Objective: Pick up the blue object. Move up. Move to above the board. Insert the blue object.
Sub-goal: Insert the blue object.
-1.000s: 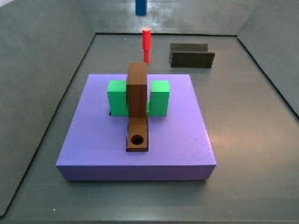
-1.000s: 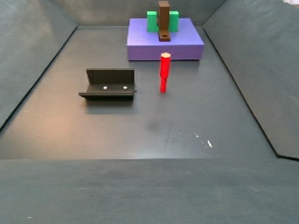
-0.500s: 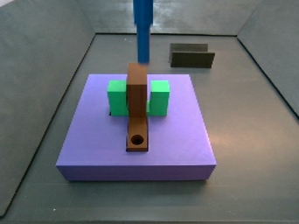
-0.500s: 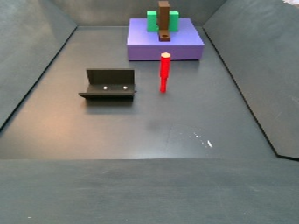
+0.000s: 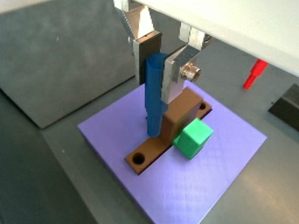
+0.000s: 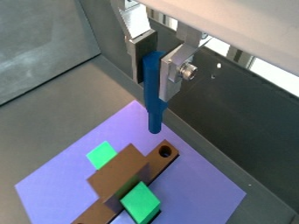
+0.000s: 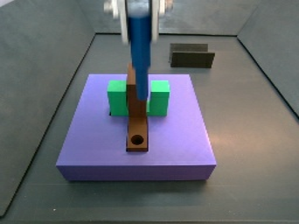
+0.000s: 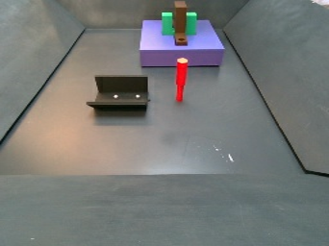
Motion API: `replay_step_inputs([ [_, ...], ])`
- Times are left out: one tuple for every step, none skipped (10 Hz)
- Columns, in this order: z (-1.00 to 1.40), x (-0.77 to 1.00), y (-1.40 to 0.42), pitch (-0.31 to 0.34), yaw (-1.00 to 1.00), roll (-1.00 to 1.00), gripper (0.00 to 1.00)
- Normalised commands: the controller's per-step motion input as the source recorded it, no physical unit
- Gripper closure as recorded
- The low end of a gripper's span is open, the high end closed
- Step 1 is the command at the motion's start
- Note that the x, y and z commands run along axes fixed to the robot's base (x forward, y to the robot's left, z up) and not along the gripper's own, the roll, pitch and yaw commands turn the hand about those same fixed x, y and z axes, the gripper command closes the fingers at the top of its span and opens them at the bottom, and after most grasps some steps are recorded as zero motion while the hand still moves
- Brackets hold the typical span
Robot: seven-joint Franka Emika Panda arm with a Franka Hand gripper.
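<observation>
The gripper (image 5: pixel 162 54) points straight down, its two silver fingers (image 6: pixel 179 63) clamped on the upper end of the blue object (image 5: pixel 153 94), which hangs upright below them. In a side view the gripper (image 7: pixel 139 10) sits at about 12 o'clock in the frame, mostly cut off by the edge.

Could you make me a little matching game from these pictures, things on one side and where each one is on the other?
Things:
1. blue object
2. red peg
3. board
4. fixture

Places:
A. standing upright on the grey floor
B. lying on the purple slab, across the green block
C. held in the gripper, above the slab
D. on the floor beside the red peg

Pairs: 1-C, 2-A, 3-B, 4-D
</observation>
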Motion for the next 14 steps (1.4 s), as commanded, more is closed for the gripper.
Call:
replay_step_inputs([
  [-0.43,0.0,-0.21,-0.071,0.07,0.12,1.0],
  [-0.41,0.0,-0.11,0.0,0.0,0.05,1.0],
  [-0.42,0.02,-0.11,0.0,0.0,0.03,1.0],
  [-0.38,0.08,-0.08,0.0,0.0,0.06,1.0],
  [-0.39,0.0,-0.03,0.013,0.0,0.04,1.0],
  [-0.35,0.02,-0.04,0.044,0.0,0.05,1.0],
  [-0.32,0.03,-0.03,0.059,0.0,0.07,1.0],
  [-0.27,0.06,-0.04,0.059,0.0,0.07,1.0],
  [-0.26,0.03,-0.05,0.043,0.0,0.08,1.0],
  [-0.26,0.0,-0.04,0.027,0.0,0.07,1.0],
  [-0.22,0.0,-0.05,0.01,0.0,0.04,1.0],
  [-0.18,0.01,-0.07,0.0,0.0,0.03,1.0],
  [-0.18,0.03,-0.08,0.0,0.0,0.03,1.0],
  [-0.17,0.1,-0.08,0.0,0.0,0.02,1.0],
])
